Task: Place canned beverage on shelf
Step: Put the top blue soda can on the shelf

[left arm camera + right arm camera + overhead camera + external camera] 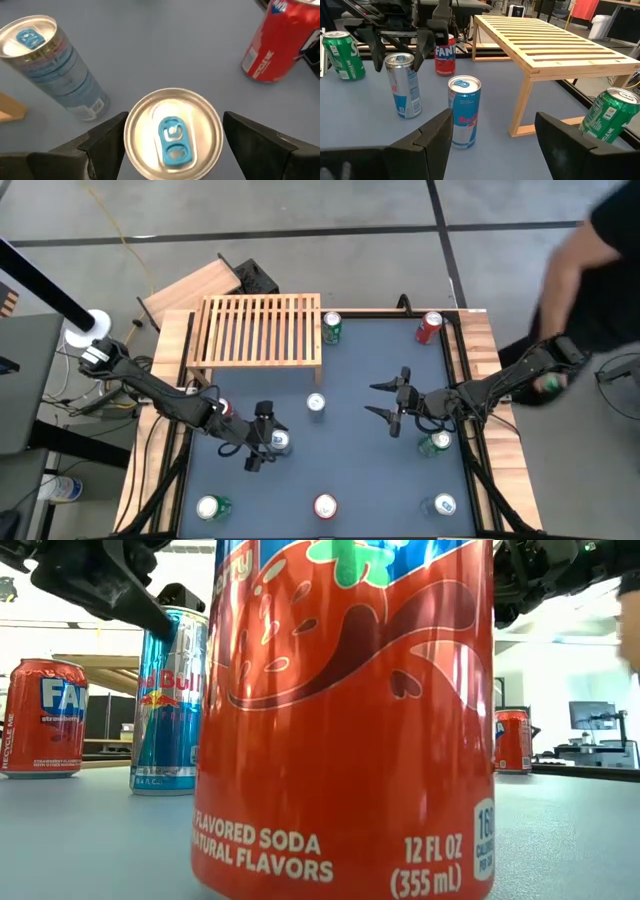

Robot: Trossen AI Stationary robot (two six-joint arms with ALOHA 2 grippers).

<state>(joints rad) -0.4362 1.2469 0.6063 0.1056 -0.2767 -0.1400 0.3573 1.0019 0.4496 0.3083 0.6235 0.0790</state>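
Fingers of the left gripper (pixel 262 438) stand wide apart on either side of a slim blue-and-silver energy drink can (pixel 281 442), straddling its top in the left wrist view without visibly pressing its wall. That can stands upright on the dark table (pixel 360 480), in front of the slatted wooden shelf (pixel 262 328), whose top carries no cans. A second slim can (pixel 316 403) stands between the two arms. Right gripper (pixel 390 402) hovers mid-table with its fingers spread and nothing between them, pointing toward this second can, beside a green can (pixel 434 443).
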